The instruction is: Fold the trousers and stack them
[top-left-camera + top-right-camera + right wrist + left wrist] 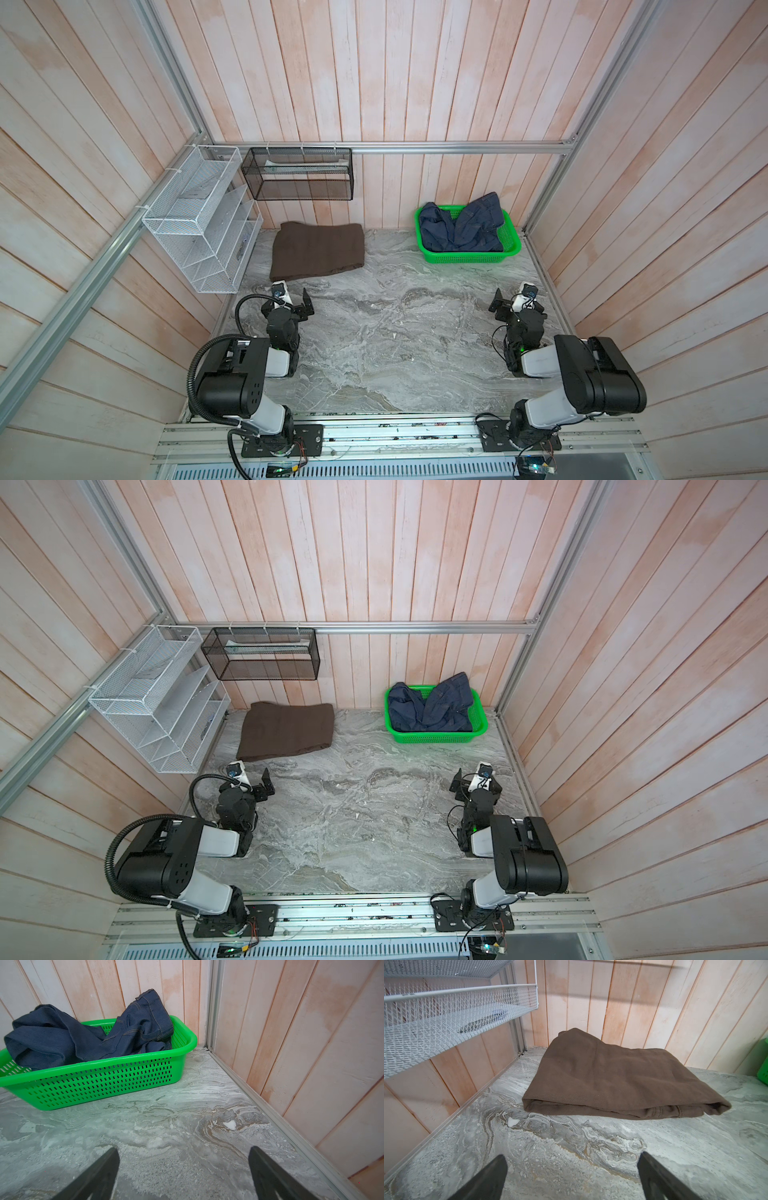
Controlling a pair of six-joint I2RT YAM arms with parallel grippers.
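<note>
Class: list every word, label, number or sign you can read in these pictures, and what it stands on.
None can be read.
The folded dark brown trousers: plain cloth, no label showing.
The navy denim garment in the green plastic basket: pale stitching only.
The flat grey item on the white wire-mesh shelf, the pale sheet in the black mesh box: too blurred to tell.

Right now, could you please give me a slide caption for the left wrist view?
Open left pincer above the marble table, facing the folded brown trousers beside a white mesh rack.
</note>
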